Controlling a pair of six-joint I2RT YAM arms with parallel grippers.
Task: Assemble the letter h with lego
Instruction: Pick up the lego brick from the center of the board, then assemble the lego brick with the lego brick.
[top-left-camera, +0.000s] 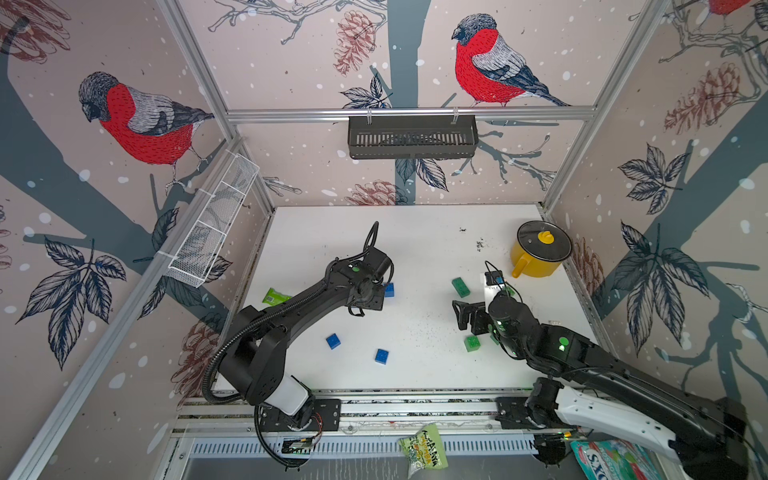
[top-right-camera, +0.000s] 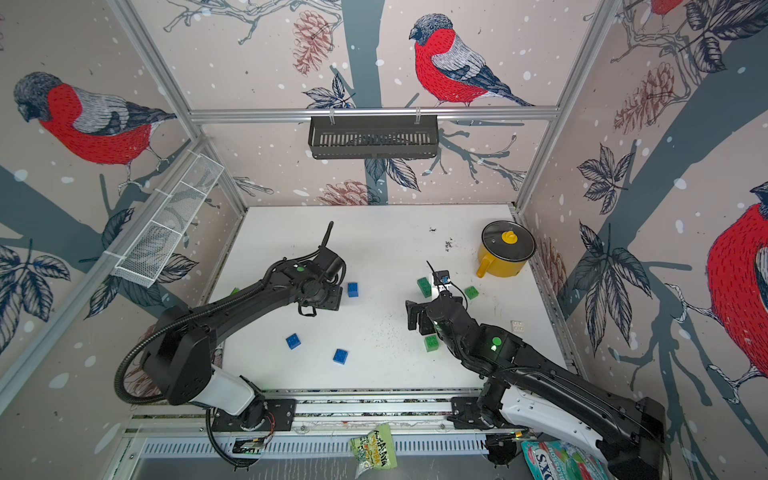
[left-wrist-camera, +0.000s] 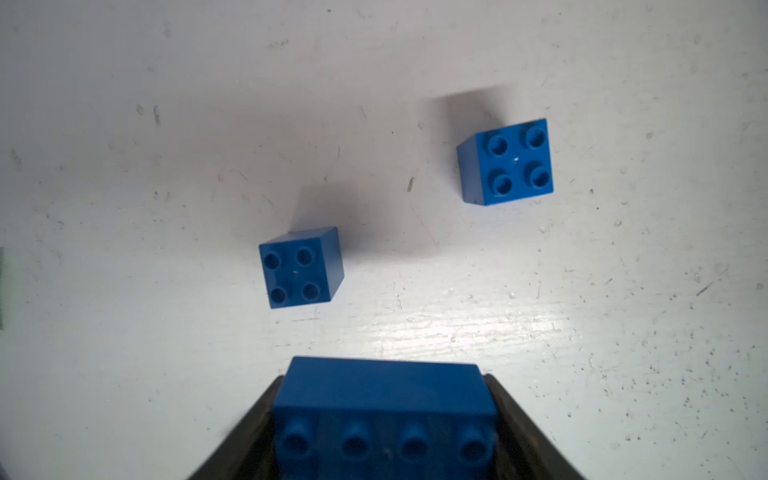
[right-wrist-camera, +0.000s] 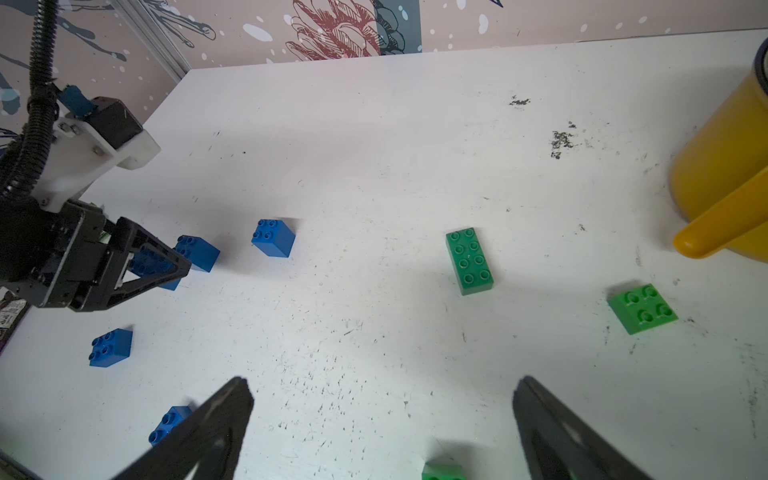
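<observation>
Above the table (left-wrist-camera: 166, 166), left gripper (left-wrist-camera: 382, 380) clamps an oblong blue brick (left-wrist-camera: 384, 399): probably light, rigid, slick; best held across flat sides. Right gripper (right-wrist-camera: 384, 384) stands wide, empty.

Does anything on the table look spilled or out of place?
Yes: dark crumbs lie scattered on the white table near the yellow pot, and a light-green packet sits at the table's left edge, not a brick.

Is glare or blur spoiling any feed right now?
Left wrist view: a glare patch on the table just beyond the held long blue brick, whose near studs are soft; the two square blue bricks are sharp, with soft shadows. Right wrist view: the open right gripper is out of focus. Both top views: table evenly lit.
</observation>
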